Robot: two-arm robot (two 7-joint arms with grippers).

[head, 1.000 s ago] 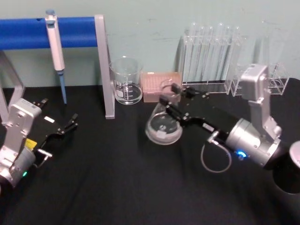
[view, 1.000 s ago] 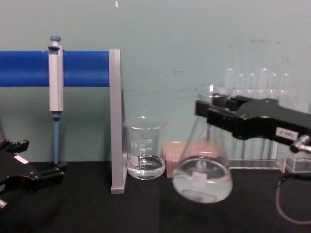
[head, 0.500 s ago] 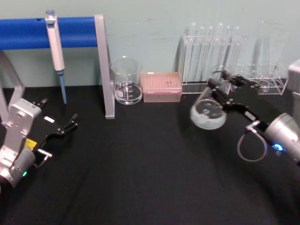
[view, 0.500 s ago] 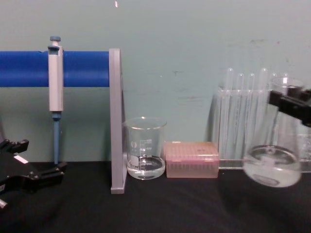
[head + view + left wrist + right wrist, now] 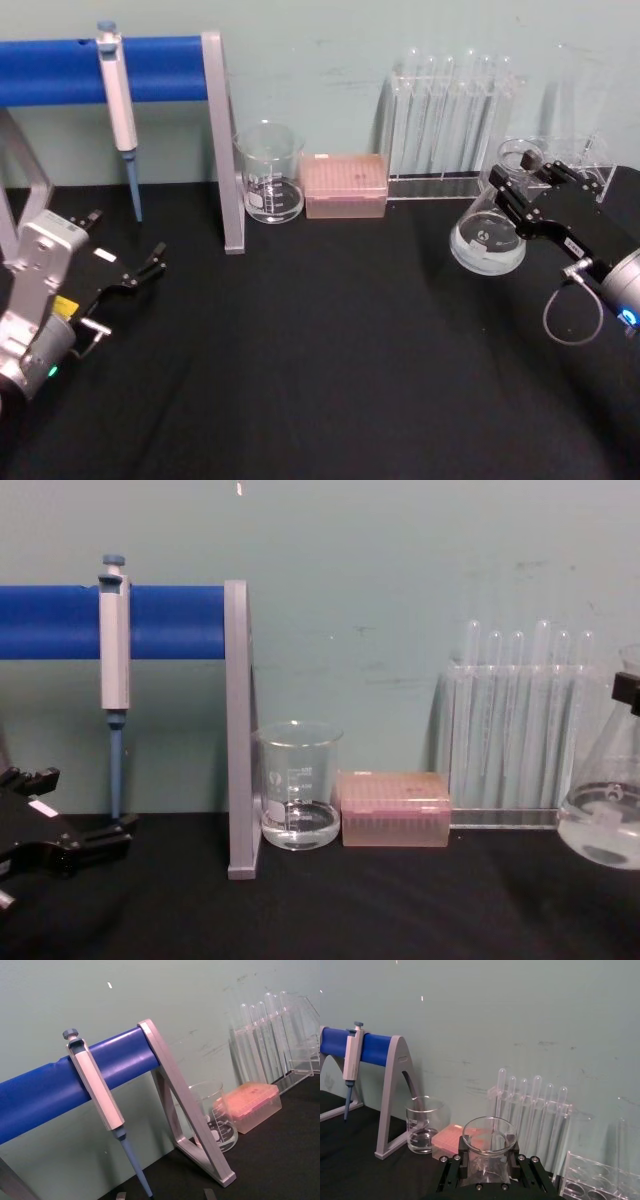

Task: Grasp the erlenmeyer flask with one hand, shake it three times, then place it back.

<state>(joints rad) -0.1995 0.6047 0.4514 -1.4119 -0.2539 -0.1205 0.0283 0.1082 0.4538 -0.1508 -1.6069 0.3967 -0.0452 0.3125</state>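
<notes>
Glassware stands along the back of a black table (image 5: 300,380). At the right, the right gripper (image 5: 524,180) is clamped on the narrow neck of the erlenmeyer flask (image 5: 486,240), just under the rim. In the right wrist view the round glass mouth rises between the two black jaws, one pressed to each side. The flask is tilted, its wide base angled away from the gripper and down toward the table, with a little clear liquid pooled inside. It is in front of the right end of the test tube rack (image 5: 450,120), on the robot's side, near it but apart. The base hangs clear of the table. A pink tip box (image 5: 345,185) sits just left of the rack, and a beaker (image 5: 268,170) left of that. Far left of the rack, the left gripper (image 5: 150,264) rests low with jaws apart, holding nothing.
</notes>
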